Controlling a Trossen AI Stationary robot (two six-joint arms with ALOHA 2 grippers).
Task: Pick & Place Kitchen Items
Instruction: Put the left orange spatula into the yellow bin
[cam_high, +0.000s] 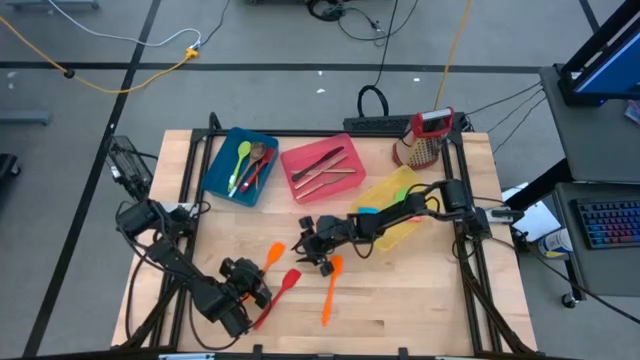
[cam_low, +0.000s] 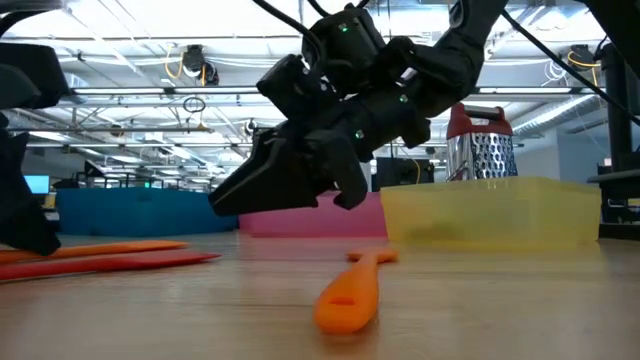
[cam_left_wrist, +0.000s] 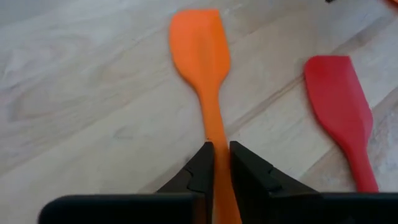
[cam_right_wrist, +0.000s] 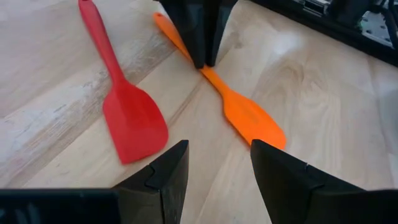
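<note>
The orange spatula (cam_left_wrist: 202, 62) between my left jaws is slim and one colour all over, with a flat, rounded blade that narrows into a thin handle; it lies flat on the wooden desk (cam_high: 400, 300), and my left gripper (cam_left_wrist: 221, 163) has its jaws narrowed on that handle, one finger on each side, touching it. Just beside it, lying roughly alongside, is a red spatula (cam_left_wrist: 342, 106) of the same build, its blade squarer at the end; the two are apart with a strip of bare wood between them. My right gripper (cam_right_wrist: 217, 165) hovers low over the desk near the middle with its jaws wide and nothing in them, pointed at the two blades. A second orange utensil (cam_high: 330, 288) lies a little way off on the right arm's side. The near half of the desk around these three is open wood, and the front edge is not far from my left arm. The far side is crowded: a blue bin (cam_high: 240, 165), a pink bin (cam_high: 322, 172) and a yellow bin (cam_high: 395, 205) in a row, with a grater (cam_high: 425, 138) at the far right corner.
</note>
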